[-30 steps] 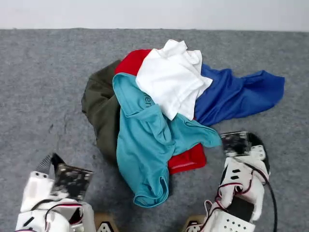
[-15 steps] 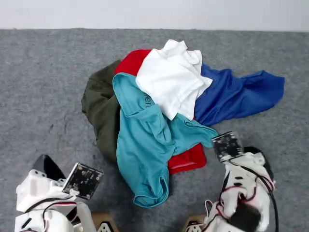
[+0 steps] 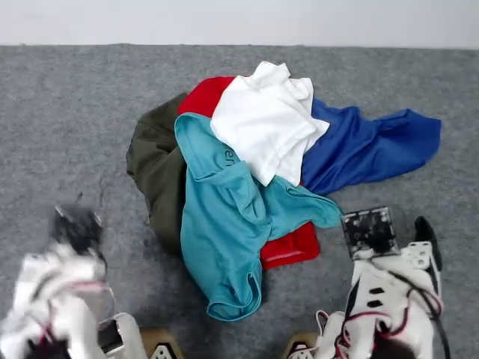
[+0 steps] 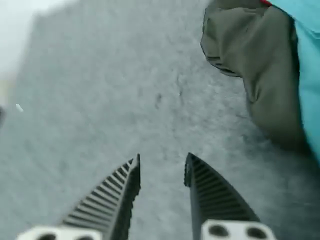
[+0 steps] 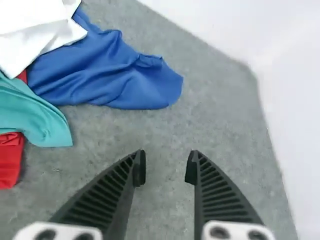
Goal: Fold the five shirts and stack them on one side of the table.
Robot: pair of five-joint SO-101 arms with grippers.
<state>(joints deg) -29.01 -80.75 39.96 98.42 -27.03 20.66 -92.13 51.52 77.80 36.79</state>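
Observation:
Five shirts lie in a loose heap mid-table: white (image 3: 266,123) on top, red (image 3: 203,96) under it, blue (image 3: 367,149) spread to the right, olive (image 3: 153,168) at the left, teal (image 3: 224,224) draped down the front. My left gripper (image 4: 162,167) is open over bare carpet, with the olive shirt (image 4: 255,75) and a teal edge (image 4: 307,60) a short way ahead of it. My right gripper (image 5: 165,167) is open over carpet just short of the blue shirt (image 5: 100,75), with the white shirt (image 5: 35,30), the teal shirt (image 5: 30,120) and the red shirt (image 5: 7,160) off to one side. Neither holds anything.
Grey carpet (image 3: 67,112) covers the table, with a pale wall along its far edge. Bare carpet lies left of the heap and in the far right corner. The left arm (image 3: 63,292) and right arm (image 3: 389,292) stand at the near edge.
The left arm has swung out toward the left and is blurred with motion. The right arm has shifted slightly right and nearer the front edge. The shirts have not moved.

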